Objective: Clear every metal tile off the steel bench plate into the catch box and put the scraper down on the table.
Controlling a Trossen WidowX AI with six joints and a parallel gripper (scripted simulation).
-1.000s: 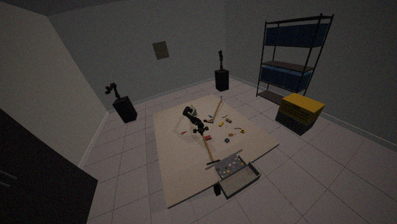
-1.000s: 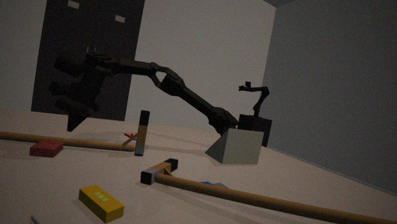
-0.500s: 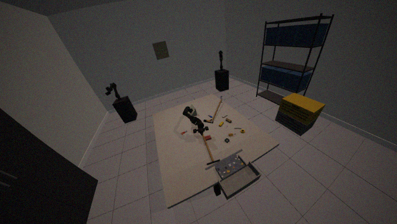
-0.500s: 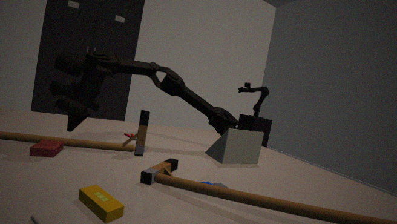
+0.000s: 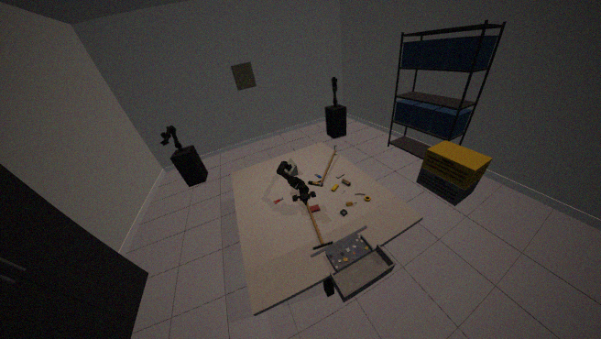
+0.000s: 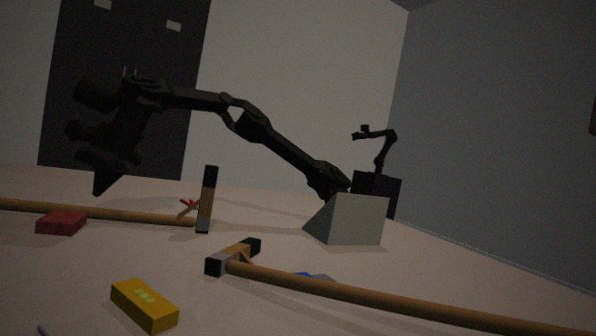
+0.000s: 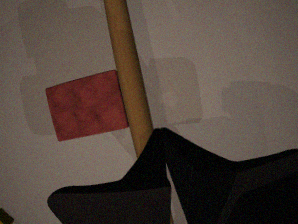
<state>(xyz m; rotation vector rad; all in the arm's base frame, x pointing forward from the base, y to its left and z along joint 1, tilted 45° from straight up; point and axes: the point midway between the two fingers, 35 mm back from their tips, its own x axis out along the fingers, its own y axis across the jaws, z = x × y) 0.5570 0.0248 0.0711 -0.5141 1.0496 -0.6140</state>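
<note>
In the top view, the red block [image 5: 314, 208] [image 6: 61, 222] [image 7: 87, 106] lies close beside the handle of the long scraper [image 5: 313, 224] [image 6: 141, 217] [image 7: 122, 55]. Well apart from the block, at the handle's far end, the dark scraper head [image 5: 322, 246] sits near the steel bench plate [image 5: 350, 243]. Small metal tiles [image 5: 345, 259] are scattered over that plate (some yellow, some pale), and the catch box [image 5: 366, 275] adjoins it, farther from the block.

In the exterior view, the scraper's handle runs behind the block to an upright crosspiece [image 6: 206, 200]. The gripper [image 5: 305, 200] [image 6: 96, 192] [image 7: 160, 133] hangs above the table, higher than the block, fingers drawn together on nothing.

In the wrist view, the closed fingertips appear near the block, overlapping the handle (whether they touch it, I cannot tell).
</note>
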